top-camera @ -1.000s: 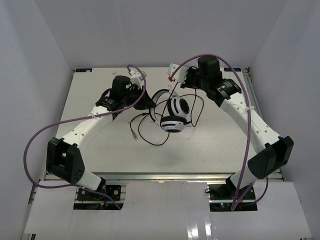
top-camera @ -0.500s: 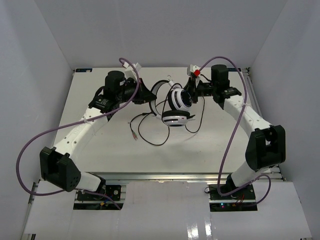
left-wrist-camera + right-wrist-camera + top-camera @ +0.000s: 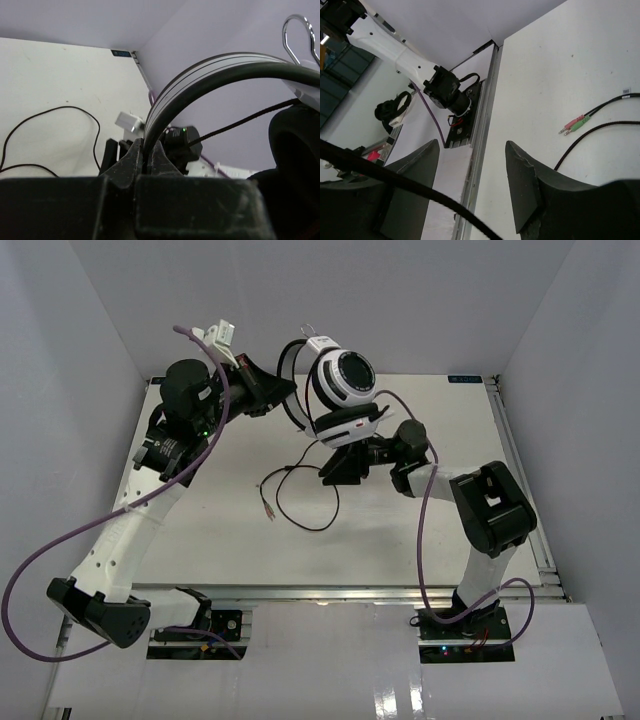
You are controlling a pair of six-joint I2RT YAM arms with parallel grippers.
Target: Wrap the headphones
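The headphones (image 3: 340, 382), white with black pads, hang in the air above the back of the table. My left gripper (image 3: 272, 392) is shut on their headband (image 3: 210, 70), which rises from between the jaws in the left wrist view; one black ear pad (image 3: 295, 135) shows at the right. Their thin black cable (image 3: 300, 502) trails down to loops on the table and ends in pink and green plugs (image 3: 575, 124). My right gripper (image 3: 340, 466) sits low under the cups, open and gripping nothing. A stretch of cable (image 3: 395, 181) crosses in front of its left finger (image 3: 420, 162).
Purple arm cables (image 3: 60, 530) (image 3: 420, 510) loop beside the left arm and over the right arm. White walls close in the table (image 3: 200, 530) at the back and sides. The metal front rail (image 3: 485, 125) runs along the table's near edge.
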